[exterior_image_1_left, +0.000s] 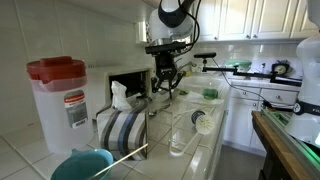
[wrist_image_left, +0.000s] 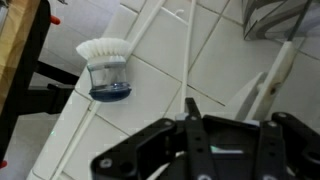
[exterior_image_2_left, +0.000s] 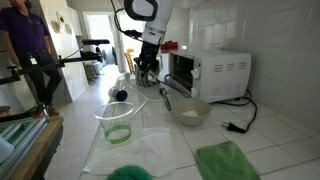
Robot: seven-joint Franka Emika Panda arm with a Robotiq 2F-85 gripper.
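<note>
On the white tiled counter, the largest item is a toaster oven standing against the wall, its door side towards the work area. Next in size is a plastic container with a red lid. A striped tissue box stands just beside the oven. A pale bowl and a clear glass beaker stand near each other on the counter, and a green cloth lies in front of the bowl.

The gripper hangs above the counter in front of the oven, touching nothing that can be seen. In the wrist view its dark linkage fills the lower edge. Whether the fingers are spread or pressed together cannot be told.

Nearest to the gripper is a thin white rod with a bend near its far end. It lies on the tiles directly ahead of the fingertips, between the striped tissue box and a small dish brush. The brush has white bristles and a blue base and rests well apart from the rod.

Assessment: the rod appears light, stiff and smooth. It would likely slip or roll under a loose pinch. The straight stretch below the bend looks like the soundest place to grip, with the fingers closing across it.
</note>
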